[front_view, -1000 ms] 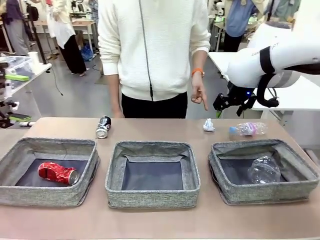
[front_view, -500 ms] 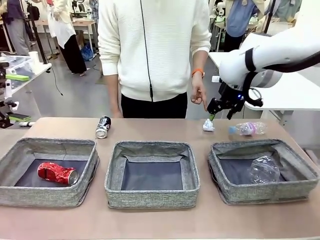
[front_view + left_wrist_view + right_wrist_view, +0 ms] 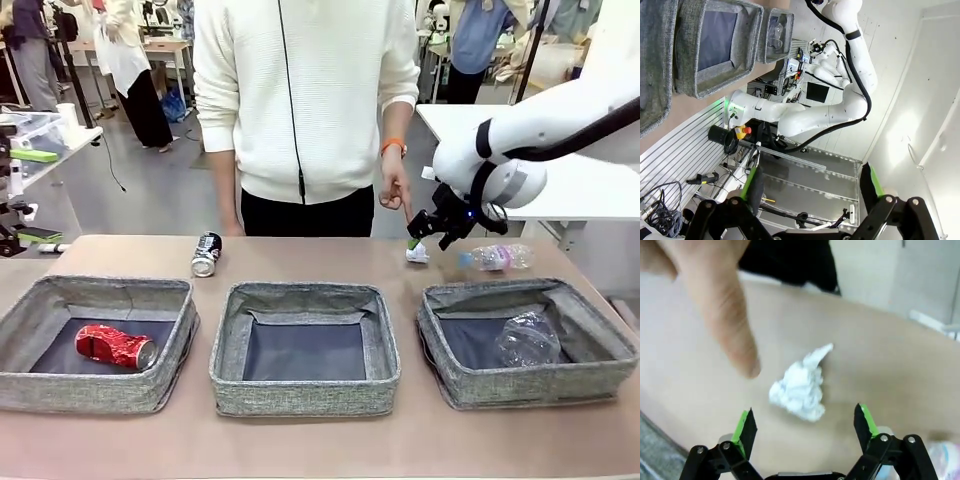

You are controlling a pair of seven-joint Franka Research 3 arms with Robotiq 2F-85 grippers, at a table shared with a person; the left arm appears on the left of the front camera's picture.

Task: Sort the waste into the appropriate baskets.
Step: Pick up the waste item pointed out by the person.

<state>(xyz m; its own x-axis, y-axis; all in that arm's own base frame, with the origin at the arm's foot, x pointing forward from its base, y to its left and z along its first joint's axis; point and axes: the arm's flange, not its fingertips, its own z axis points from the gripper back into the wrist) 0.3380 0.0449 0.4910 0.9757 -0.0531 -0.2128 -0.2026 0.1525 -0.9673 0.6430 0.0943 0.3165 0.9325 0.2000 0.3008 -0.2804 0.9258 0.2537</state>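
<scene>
A crumpled white paper wad (image 3: 417, 252) lies on the far side of the table, and the person's finger (image 3: 405, 205) points down at it. My right gripper (image 3: 418, 237) hovers just above it, open. In the right wrist view the paper wad (image 3: 799, 386) sits between and slightly beyond the open fingers of the right gripper (image 3: 805, 422), with the person's fingertip (image 3: 735, 335) close beside it. A clear bottle with a pink label (image 3: 497, 258) lies to the wad's right. A black-and-silver can (image 3: 206, 254) lies at the far left. My left gripper (image 3: 812, 182) is open and holds nothing.
Three grey baskets stand in a row. The left basket (image 3: 100, 392) holds a crushed red can (image 3: 115, 346). The middle basket (image 3: 305, 398) has nothing in it. The right basket (image 3: 530, 388) holds a clear plastic cup (image 3: 527, 340). The person stands at the far edge.
My right arm has swung left and down from beside the bottle to just over the paper wad. The person's hand keeps pointing at the wad.
</scene>
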